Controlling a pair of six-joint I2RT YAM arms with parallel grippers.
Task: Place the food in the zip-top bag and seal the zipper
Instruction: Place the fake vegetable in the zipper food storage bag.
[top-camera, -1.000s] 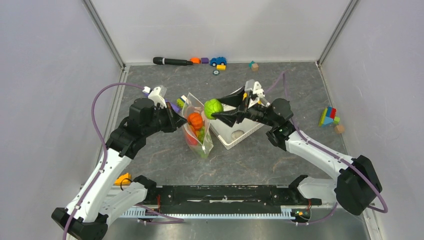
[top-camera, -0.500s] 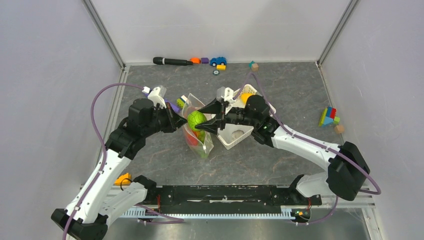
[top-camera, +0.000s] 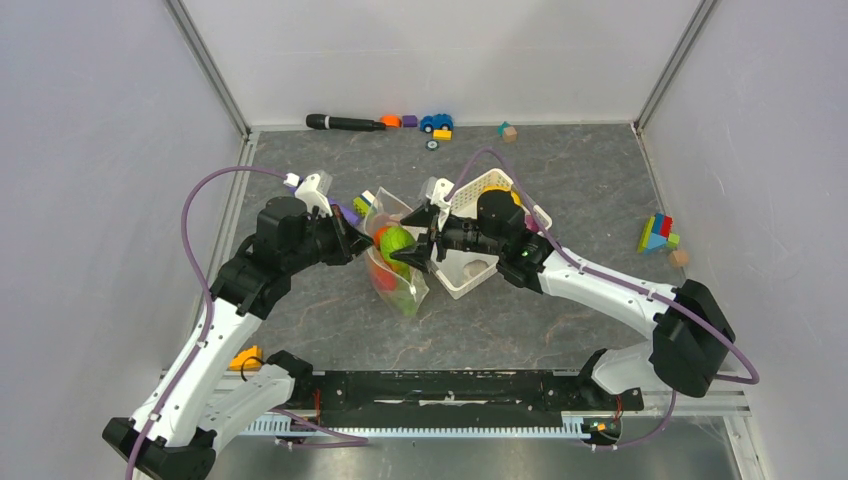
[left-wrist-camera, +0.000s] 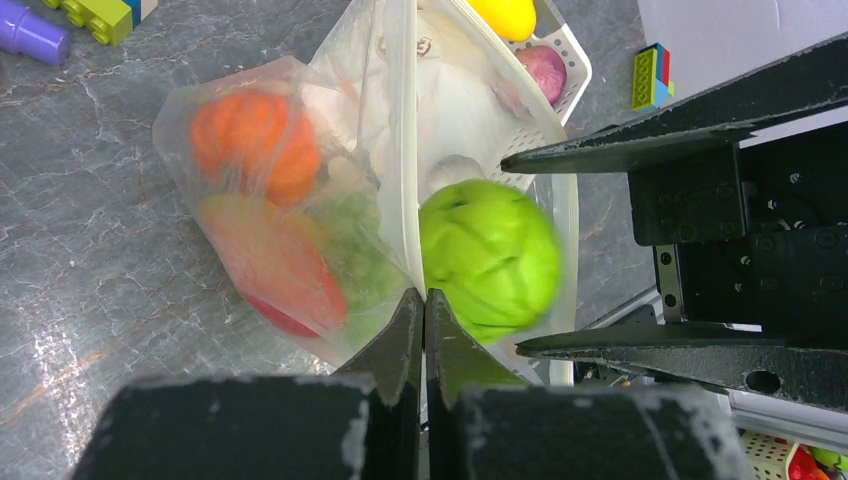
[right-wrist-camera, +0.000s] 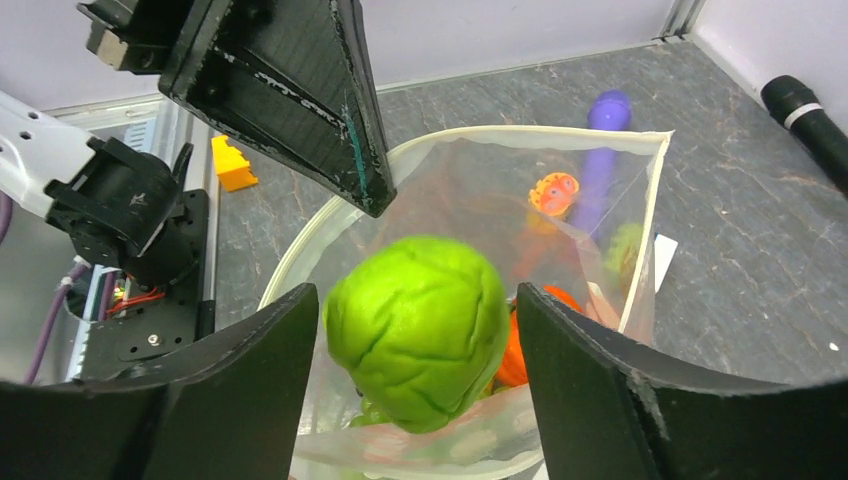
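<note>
One green fruit (right-wrist-camera: 415, 335) sits just above the mouth of the bag (right-wrist-camera: 600, 200), between the fingers of the right gripper (right-wrist-camera: 415, 300), maybe let loose, while the left gripper (left-wrist-camera: 423, 300) pinches the rim.

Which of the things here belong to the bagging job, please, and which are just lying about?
Job: clear bag, green fruit, pumpkin, mango, onion.
Lying about: microphone, toy car, stacked blocks, yellow block.
</note>
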